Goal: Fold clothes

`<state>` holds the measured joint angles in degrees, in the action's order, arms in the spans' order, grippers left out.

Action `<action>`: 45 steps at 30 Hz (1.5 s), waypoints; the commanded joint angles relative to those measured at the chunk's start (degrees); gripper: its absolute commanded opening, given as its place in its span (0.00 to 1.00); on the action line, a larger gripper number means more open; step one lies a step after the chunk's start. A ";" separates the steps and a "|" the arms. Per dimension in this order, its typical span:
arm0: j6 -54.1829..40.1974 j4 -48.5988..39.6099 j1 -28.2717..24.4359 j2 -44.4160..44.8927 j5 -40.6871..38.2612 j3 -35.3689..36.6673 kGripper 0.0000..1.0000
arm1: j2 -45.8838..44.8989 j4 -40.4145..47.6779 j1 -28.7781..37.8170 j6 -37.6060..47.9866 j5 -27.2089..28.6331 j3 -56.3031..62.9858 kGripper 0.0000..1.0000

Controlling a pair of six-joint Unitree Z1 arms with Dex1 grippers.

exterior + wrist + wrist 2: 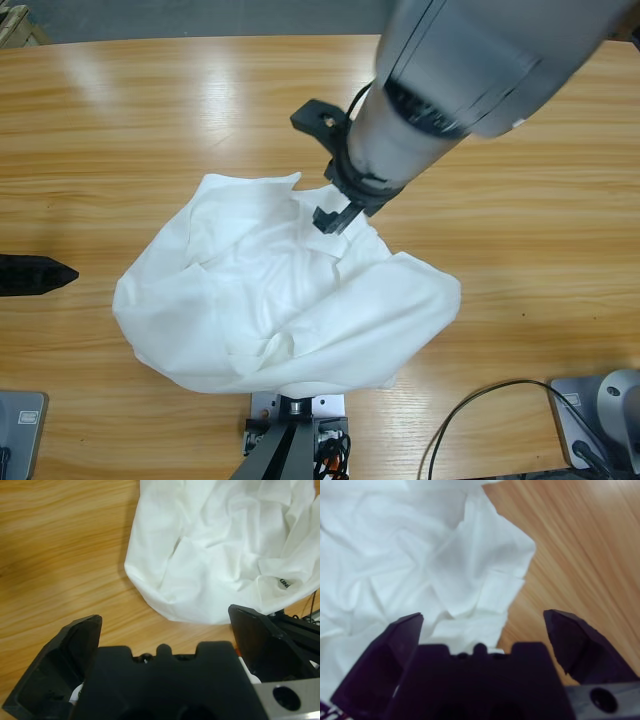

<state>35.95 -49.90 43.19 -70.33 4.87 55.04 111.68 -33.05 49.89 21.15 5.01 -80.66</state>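
White cotton-like fabric, a crumpled shirt (pixel 285 300), was heaped on the wooden table (pixel 120 130). Small black lettering (pixel 283 584) was seen on one fold. The right gripper (pixel 338 218) was poised over the shirt's upper edge, jaws spread and empty. The left gripper (pixel 165 630) was held off the shirt's side, jaws likewise apart. The shirt was judged light, limp and creasing readily; a free hem or corner would best be pinched.

Small black print on the white shirt (pixel 220 555)

You can see black lettering (pixel 284 584) on a fold in the left wrist view, too small and turned to read.
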 commanded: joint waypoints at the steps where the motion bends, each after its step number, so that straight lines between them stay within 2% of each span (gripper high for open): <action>1: 1.13 0.42 0.58 -2.87 0.66 -1.30 1.00 | 6.53 5.84 2.07 2.77 -0.71 5.78 1.00; 8: 0.79 0.59 0.58 -3.27 0.66 -1.40 1.00 | 8.20 8.53 3.46 3.98 -0.69 6.57 0.98; 13: 0.70 0.59 0.58 -2.73 0.36 -1.16 1.00 | 10.43 8.80 3.46 3.98 -0.51 6.57 0.75; 18: 0.62 0.59 0.58 -1.92 0.14 -1.21 1.00 | 12.17 9.11 3.46 3.98 -0.36 5.89 0.72; 20: 0.53 0.59 0.58 -1.71 0.14 -1.16 1.00 | 12.63 9.32 3.37 3.68 -0.36 5.43 0.60; 21: 0.53 0.59 0.58 -1.60 0.14 -1.16 1.00 | 12.77 9.34 3.16 3.44 -0.36 5.20 0.50; 23: 0.53 0.59 0.58 -1.44 0.14 -1.16 1.00 | 12.51 9.71 2.91 2.61 0.03 5.11 0.03; 24: 0.53 0.59 0.58 -1.37 0.14 -1.16 1.00 | 12.16 9.92 2.86 2.12 0.72 5.16 0.00; 30: 0.53 1.49 0.58 -1.74 -0.22 -1.42 1.00 | 9.20 10.11 2.86 -0.27 5.09 4.97 0.00; 39: 0.44 2.17 0.72 -1.95 -0.57 -1.74 1.00 | 0.47 9.38 2.44 -1.45 5.23 1.46 0.00; 45: 0.62 3.56 1.46 -2.48 -0.57 -1.83 1.00 | -4.40 1.54 -5.68 -1.68 1.61 -10.11 0.00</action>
<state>36.23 -48.21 43.50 -71.59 4.82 54.97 113.68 -24.25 51.59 20.37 9.32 -81.08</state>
